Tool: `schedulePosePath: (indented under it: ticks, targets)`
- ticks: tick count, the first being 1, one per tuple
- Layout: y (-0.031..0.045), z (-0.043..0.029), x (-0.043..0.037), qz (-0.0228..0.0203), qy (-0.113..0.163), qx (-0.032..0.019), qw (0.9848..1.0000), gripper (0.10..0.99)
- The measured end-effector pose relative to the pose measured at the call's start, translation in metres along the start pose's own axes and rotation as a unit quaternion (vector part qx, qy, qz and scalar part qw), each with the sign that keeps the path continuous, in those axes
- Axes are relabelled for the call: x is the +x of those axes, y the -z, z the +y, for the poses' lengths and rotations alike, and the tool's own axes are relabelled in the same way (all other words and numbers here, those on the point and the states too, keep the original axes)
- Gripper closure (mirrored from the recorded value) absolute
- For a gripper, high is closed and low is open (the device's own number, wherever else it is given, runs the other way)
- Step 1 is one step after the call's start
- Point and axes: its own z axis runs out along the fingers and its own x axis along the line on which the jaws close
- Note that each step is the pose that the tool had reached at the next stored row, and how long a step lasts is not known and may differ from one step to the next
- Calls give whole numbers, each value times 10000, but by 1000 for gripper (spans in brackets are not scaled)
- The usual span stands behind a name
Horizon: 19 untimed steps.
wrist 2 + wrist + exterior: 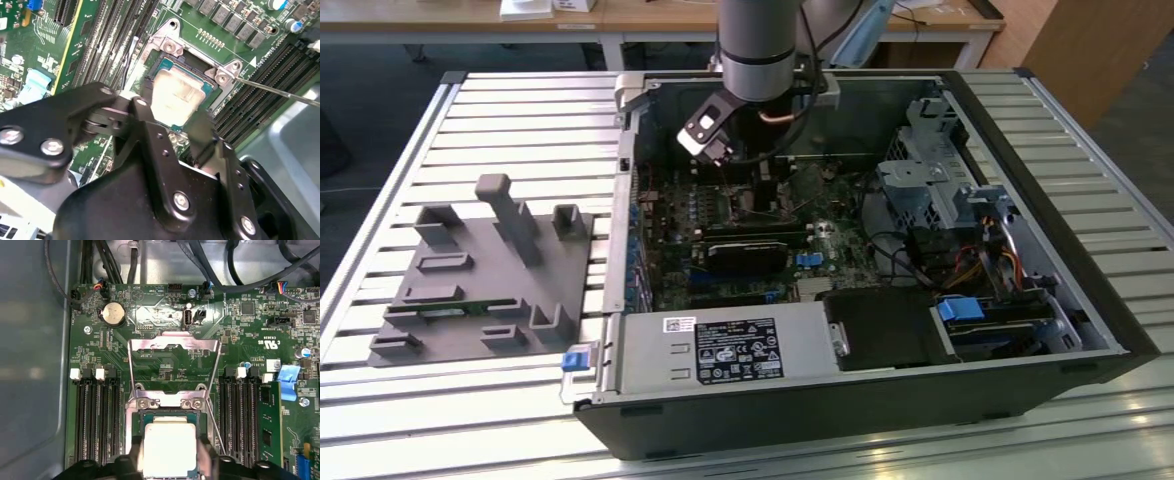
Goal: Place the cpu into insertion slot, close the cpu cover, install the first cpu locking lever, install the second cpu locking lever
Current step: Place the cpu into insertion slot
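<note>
Exterior view | slatted table (pixel 520 120) bears computer case (pixel 854 410) | gripper (pixel 769 200) inside | desk (pixel 667 18) behind

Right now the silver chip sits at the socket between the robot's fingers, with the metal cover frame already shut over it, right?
Not quite. The cpu cover is not shut: the first wrist view shows it swung back, away from the insertion slot. The rest holds: the cpu sits at the slot between the fingers of the gripper.
</note>
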Motion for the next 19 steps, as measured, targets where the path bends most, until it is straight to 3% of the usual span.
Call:
schedulePosePath:
  ticks: [2, 5, 8, 9, 11, 19]
  targets:
    - [10, 6, 1, 0, 0, 23, 10000, 608]
    - [11, 32, 1, -2, 0, 87, 10000, 667]
    - [13, 54, 1, -4, 0, 142, 9999, 843]
    - [17, 56, 1, -5, 0, 150, 9999, 843]
    - [24, 56, 1, -4, -1, 154, 9999, 961]
    - [38, 58, 1, -3, 0, 156, 9999, 980]
